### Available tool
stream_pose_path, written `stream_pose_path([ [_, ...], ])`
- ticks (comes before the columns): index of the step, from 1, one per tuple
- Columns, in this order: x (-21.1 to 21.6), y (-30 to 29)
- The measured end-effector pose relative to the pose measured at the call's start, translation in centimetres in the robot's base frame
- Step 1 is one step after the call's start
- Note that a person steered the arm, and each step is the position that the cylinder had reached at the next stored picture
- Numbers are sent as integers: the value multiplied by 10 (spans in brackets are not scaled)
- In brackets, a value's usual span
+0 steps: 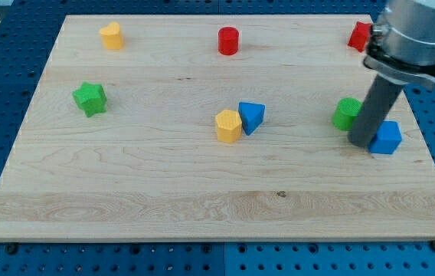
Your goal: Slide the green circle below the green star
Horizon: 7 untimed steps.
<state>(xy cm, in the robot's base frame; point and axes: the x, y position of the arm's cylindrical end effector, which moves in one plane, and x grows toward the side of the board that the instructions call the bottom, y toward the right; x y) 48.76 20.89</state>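
Note:
The green circle (pixel 345 113) sits at the view's right, partly hidden by my dark rod. My tip (pixel 361 143) rests on the board just right of and below the green circle, touching or nearly touching it, with the blue cube (pixel 387 138) right beside it. The green star (pixel 89 98) lies far off at the view's left, at about the same height on the board as the green circle.
A yellow hexagon block (pixel 228 126) and a blue triangle block (pixel 251 116) touch near the middle. A red cylinder (pixel 228 41) stands at top centre, a yellow block (pixel 111 35) at top left, a red block (pixel 361 36) at top right behind the arm.

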Motion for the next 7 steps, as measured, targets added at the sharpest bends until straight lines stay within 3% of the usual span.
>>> stream_pose_path([
  [2, 22, 7],
  [5, 19, 66],
  [7, 36, 22],
])
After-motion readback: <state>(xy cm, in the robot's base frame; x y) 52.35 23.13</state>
